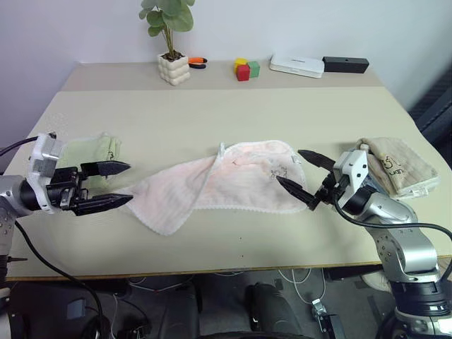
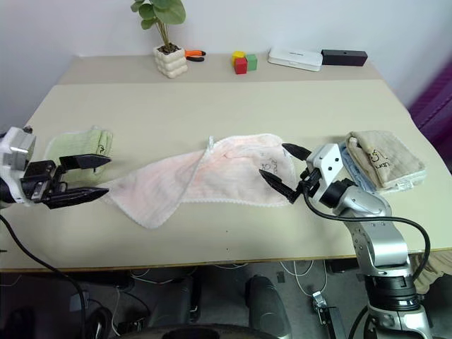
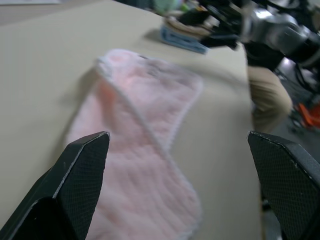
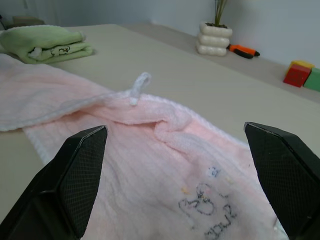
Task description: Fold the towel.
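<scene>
While both arms hover low over the beige table, the scene reads as follows.

Towel: the pale pink fluffy terry towel with a white scalloped edge lies partly folded and rumpled in the middle of the table's near half, one end trailing toward the robot's left, the wider end toward its right.
Towel details: a small white loop tag sticks up at the far edge; a dark scribbled marking sits near the right end.
Left gripper: the left gripper hangs just off the towel's left end, its two black fingers spread wide, holding nothing.
Right gripper: the right gripper is at the towel's right end, fingers wide apart, empty.
Green towel: a light green folded towel lies behind the left gripper.
Beige towel: a beige folded towel with dark lettering lies beside the right arm.
Far edge: a potted plant in a white knobbly pot, coloured blocks, a white flat box.
</scene>
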You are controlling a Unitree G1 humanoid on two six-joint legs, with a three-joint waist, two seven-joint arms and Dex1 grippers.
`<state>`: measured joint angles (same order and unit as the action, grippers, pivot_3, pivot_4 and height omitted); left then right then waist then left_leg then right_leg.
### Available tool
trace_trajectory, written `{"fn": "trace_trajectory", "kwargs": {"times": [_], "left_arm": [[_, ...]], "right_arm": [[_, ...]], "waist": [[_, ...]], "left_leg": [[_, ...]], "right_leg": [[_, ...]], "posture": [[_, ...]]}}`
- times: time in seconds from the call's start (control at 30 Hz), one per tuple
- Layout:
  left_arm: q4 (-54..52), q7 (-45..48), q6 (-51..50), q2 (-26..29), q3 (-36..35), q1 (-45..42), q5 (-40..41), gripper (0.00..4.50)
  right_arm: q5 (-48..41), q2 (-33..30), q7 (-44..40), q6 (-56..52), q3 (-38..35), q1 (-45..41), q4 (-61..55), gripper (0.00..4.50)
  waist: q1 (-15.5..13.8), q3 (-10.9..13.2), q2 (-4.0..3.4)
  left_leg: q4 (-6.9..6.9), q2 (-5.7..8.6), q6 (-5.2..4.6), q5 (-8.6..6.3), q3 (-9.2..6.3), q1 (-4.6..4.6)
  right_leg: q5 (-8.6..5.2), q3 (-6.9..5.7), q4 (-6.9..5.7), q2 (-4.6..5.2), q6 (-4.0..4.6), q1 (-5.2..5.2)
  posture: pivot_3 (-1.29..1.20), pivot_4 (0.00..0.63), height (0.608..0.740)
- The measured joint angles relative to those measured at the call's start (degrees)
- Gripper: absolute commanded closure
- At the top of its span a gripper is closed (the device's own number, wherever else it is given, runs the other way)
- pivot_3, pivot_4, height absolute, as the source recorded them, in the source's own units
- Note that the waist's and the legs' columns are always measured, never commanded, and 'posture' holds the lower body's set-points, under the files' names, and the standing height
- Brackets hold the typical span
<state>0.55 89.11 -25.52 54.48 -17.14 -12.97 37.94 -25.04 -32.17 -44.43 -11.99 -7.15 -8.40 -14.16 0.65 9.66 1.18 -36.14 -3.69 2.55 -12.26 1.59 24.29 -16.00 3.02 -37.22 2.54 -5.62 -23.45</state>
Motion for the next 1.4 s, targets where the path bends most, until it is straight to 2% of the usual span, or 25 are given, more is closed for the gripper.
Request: {"fn": "trace_trajectory", "kwargs": {"times": [0.07,0.17,0.3,0.4,0.63,0.73,0.9,0.93,1.0,1.2,1.4], "left_arm": [[-2.0,1.6,2.9,0.1,3.3,0.5,-2.1,0.0],[-2.0,2.7,12.1,0.3,11.1,0.6,-9.7,0.0],[-1.3,1.3,20.0,-1.9,18.7,0.4,-17.8,0.0],[-0.1,-1.1,24.7,-3.7,21.0,-0.3,-21.8,0.0],[3.5,-3.7,30.0,-6.2,23.2,-0.6,-25.0,0.0],[5.8,-5.0,31.6,-6.3,23.7,-1.2,-26.7,0.8],[8.3,-5.9,35.2,-6.7,25.6,-2.8,-28.3,3.17],[8.5,-6.1,35.6,-6.9,25.7,-2.9,-28.4,3.78],[8.7,-7.4,35.9,-7.3,25.9,-2.9,-28.7,4.47],[9.8,-7.6,31.1,-7.8,24.5,-2.9,-24.9,4.47],[10.4,-6.7,23.6,-8.3,12.5,-3.2,-11.0,4.47]], "right_arm": [[0.1,0.1,-0.1,0.4,0.0,0.0,0.0,0.04],[0.2,0.1,0.2,0.5,0.0,0.5,-0.3,0.04],[0.2,0.3,0.8,0.5,0.1,1.6,-1.5,0.04],[0.2,0.3,1.2,0.5,0.0,2.1,-1.9,0.04],[0.5,0.5,3.1,0.5,0.0,3.8,-3.0,0.04],[0.5,0.5,3.5,0.4,0.0,3.8,-3.9,0.0],[0.5,0.5,3.8,0.1,-0.1,3.6,-4.0,0.0],[0.5,0.5,3.8,-0.1,-0.1,3.6,-4.1,0.0],[0.5,0.4,3.9,-0.1,-0.1,3.4,-4.1,0.0],[2.8,0.1,5.3,0.0,-0.1,2.2,-3.9,0.0],[10.1,0.0,10.6,-1.9,1.9,-3.8,3.3,0.0]], "waist": [[-0.1,0.0,0.0],[0.0,0.0,0.0],[0.0,0.0,0.0],[-0.1,0.0,0.0],[0.0,0.0,0.0],[0.0,0.0,0.0],[-0.3,-0.1,-0.14],[-0.3,-0.1,-0.18],[-0.3,-0.1,-0.22],[-0.1,-0.1,-0.22],[0.2,-0.1,-0.17]], "left_leg": [[-0.01,0.01,0.0,0.0,0.0,0.0],[0.01,0.01,0.0,0.0,0.01,-0.01],[0.0,0.01,0.0,0.0,0.01,0.02],[0.0,0.01,-0.01,0.0,0.0,0.01],[-0.01,0.01,-0.01,0.0,0.0,0.01],[-0.01,0.0,-0.01,0.0,-0.01,0.01],[-0.04,0.02,-0.01,0.01,-0.01,-0.11],[-0.04,0.02,-0.01,0.01,-0.01,-0.17],[-0.03,0.02,-0.01,0.01,-0.01,-0.25],[-0.03,0.02,-0.01,0.01,-0.01,-0.23],[-0.01,0.0,-0.01,0.01,-0.01,-0.12]], "right_leg": [[0.0,0.01,0.01,0.01,0.01,0.01],[-0.01,0.02,0.01,0.0,0.02,-0.01],[0.0,0.02,0.0,0.0,0.01,-0.02],[0.0,0.02,0.0,-0.02,0.0,-0.02],[0.0,0.02,-0.01,-0.03,0.0,-0.02],[0.0,0.02,-0.01,-0.04,-0.01,-0.01],[0.0,0.03,0.0,-0.01,0.0,0.12],[0.0,0.03,0.0,-0.01,0.0,0.18],[0.0,0.03,0.0,0.0,0.01,0.26],[0.0,0.03,-0.01,-0.01,0.0,0.22],[0.0,0.02,-0.03,-0.04,-0.02,0.08]], "posture": [[0.0,0.15,0.74],[0.0,0.15,0.74],[0.0,0.15,0.74],[0.0,0.15,0.74],[0.0,0.15,0.74],[0.0,0.15,0.74],[0.0,0.15,0.74],[0.0,0.15,0.74],[0.0,0.15,0.74],[0.0,0.15,0.74],[0.0,0.15,0.74]]}}
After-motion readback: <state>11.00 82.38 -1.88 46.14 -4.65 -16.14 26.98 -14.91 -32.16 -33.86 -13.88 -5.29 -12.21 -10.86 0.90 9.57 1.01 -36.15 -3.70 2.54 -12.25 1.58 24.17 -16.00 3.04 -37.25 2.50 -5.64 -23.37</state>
